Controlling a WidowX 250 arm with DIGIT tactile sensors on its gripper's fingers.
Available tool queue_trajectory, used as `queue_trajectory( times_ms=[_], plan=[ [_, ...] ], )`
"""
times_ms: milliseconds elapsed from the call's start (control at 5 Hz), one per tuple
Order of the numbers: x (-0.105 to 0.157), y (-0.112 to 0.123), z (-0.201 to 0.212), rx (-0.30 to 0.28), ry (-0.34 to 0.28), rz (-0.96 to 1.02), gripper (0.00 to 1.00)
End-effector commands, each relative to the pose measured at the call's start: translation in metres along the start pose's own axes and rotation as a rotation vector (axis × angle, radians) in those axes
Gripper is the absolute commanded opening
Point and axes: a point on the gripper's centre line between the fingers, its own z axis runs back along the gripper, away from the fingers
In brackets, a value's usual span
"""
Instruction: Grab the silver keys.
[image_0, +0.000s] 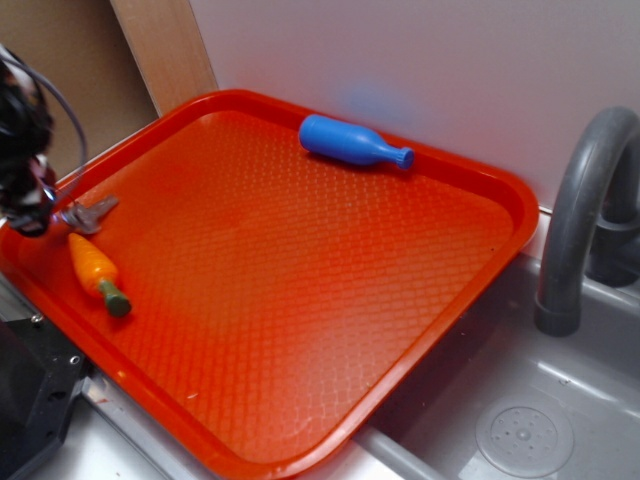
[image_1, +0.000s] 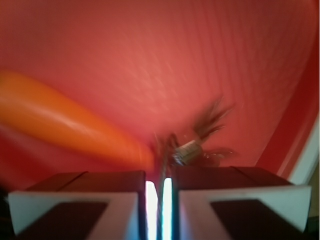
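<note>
The silver keys (image_0: 87, 213) are at the left edge of the orange tray (image_0: 300, 300), sticking out to the right of my gripper (image_0: 42, 214). In the wrist view the two fingers (image_1: 100, 192) stand almost together. A thin wire ring runs through the narrow gap between them at my gripper (image_1: 159, 176). The silver keys (image_1: 192, 148) hang blurred just beyond the tips. My gripper is shut on the keys' ring. Whether the keys touch the tray I cannot tell. The orange toy carrot (image_0: 95, 270) with its green end lies just in front of them, seen blurred as the carrot (image_1: 65, 122) at left.
A blue toy bottle (image_0: 355, 143) lies on its side at the tray's far rim. A grey faucet (image_0: 585, 200) rises at the right over a grey sink (image_0: 525, 437). A white wall stands behind the tray, and a wooden board leans at the back left.
</note>
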Motion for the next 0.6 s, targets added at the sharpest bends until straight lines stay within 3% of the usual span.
queue_trajectory(
  times_ms=[0, 200, 400],
  plan=[
    [0.036, -0.040, 0.095, -0.031, -0.060, 0.455, 0.00],
    [0.054, -0.047, 0.119, -0.210, -0.082, 0.498, 0.00],
    [0.084, -0.058, 0.123, -0.126, -0.071, 0.583, 0.00]
  ],
)
